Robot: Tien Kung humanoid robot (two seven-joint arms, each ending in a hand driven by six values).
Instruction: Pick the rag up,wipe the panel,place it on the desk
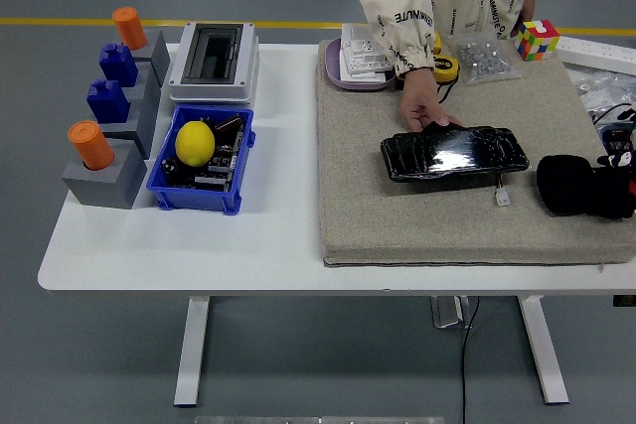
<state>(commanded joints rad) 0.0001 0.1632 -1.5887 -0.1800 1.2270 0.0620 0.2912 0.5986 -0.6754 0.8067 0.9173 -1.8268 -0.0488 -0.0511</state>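
White table [278, 245] — carries a grey-beige rectangular felt mat [447, 215] over its right half; places below are given from this mat.

Glossy black rectangular panel [455, 154]: lying flat on the mat, near its middle, with a small white connector [503, 198] on a thin lead just in front of it. A person's hand [425, 109], in a cream printed sleeve, rests on the panel's far left corner.

Black rag [566, 184]: bunched on the mat's right part, right of the panel and apart from it. The robot's right hand [616, 186] is against the rag at the picture's edge; whether its fingers grip it cannot be told.

Blue plastic bin [202, 161]: left of the mat, holding a yellow lemon [195, 143] and dark small parts.

White electrical box with a grey window [213, 62]: beyond the bin.

Grey blocks topped with orange and blue pieces [109, 126]: furthest left.

Purple tray [350, 67] — at the mat's far left corner, holding white cards.

Multicoloured puzzle cube [537, 39]: on the mat's far right corner.
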